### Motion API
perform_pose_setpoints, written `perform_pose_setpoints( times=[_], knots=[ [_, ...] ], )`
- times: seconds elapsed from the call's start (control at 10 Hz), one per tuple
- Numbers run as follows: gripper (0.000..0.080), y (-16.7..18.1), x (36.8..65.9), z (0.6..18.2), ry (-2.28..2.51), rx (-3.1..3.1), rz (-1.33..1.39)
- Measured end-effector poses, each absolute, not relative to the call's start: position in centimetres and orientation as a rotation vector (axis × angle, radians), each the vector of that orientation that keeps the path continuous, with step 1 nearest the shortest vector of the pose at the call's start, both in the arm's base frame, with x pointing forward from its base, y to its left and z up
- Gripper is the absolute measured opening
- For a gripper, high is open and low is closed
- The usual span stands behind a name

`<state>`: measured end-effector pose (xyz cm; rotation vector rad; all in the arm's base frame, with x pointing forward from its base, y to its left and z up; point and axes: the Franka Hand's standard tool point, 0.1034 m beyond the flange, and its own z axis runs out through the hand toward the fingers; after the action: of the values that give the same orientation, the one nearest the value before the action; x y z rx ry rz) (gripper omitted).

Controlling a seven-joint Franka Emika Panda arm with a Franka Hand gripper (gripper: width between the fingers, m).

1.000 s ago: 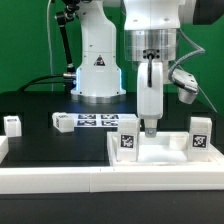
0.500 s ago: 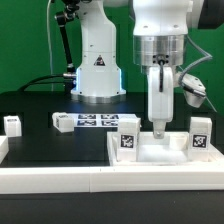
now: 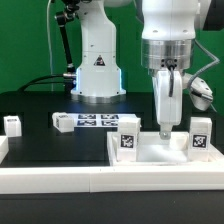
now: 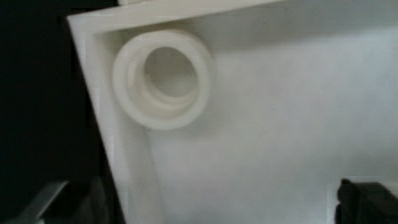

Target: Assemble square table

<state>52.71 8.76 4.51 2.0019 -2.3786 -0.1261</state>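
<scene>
While shifting toward the exterior view's right, jaws spread wide, above tabletop [image 3: 150, 156]

The tray [image 3: 150, 152] is looking like smooth white plastic, matt rather than shiny (its round socket [image 4: 164, 82] is showing a soft moulded sheen). The tabletop [image 3: 50, 145] is reading dull black, and the arm's shell [image 3: 170, 20] is gleaming glossy white.

Gripper [image 3: 166, 131] shifted toward exterior view's right, above tabletop [image 3: 150, 155].
</scene>
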Motion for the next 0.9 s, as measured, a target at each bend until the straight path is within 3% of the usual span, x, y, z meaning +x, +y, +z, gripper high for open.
perform_pose_setpoints(
  times=[0.9],
  knots=[
    [0.0649, 8.6, 49.8, 3.0, -2.240, 2.012, -0.254]
  ],
)
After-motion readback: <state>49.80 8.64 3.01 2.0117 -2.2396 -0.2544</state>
